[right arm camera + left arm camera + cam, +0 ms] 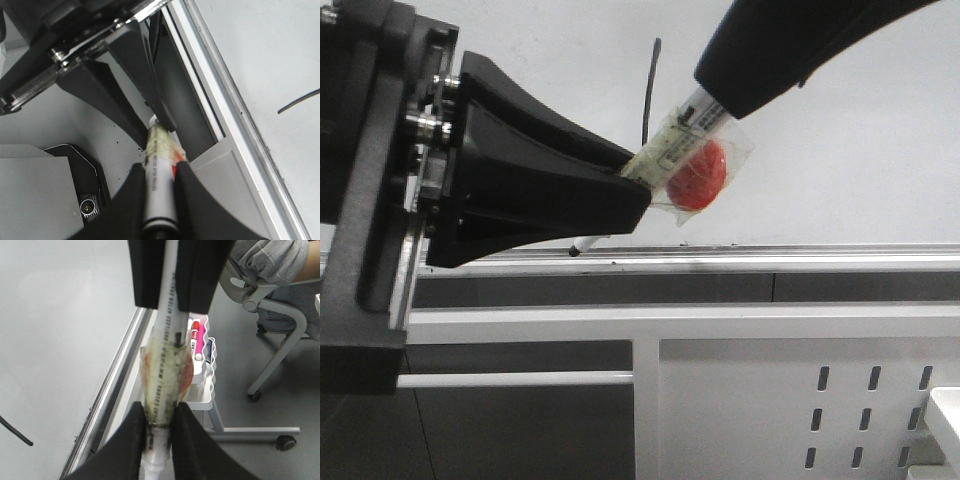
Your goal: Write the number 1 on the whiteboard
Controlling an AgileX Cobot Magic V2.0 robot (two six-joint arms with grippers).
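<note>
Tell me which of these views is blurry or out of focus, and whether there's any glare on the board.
Front view: the left gripper looms close and soft; the number 1 on the whiteboard reads clearly, with no harsh glare. Left wrist view: the near gripper fingers are blurred. Right wrist view: the right gripper is out of focus.
</note>
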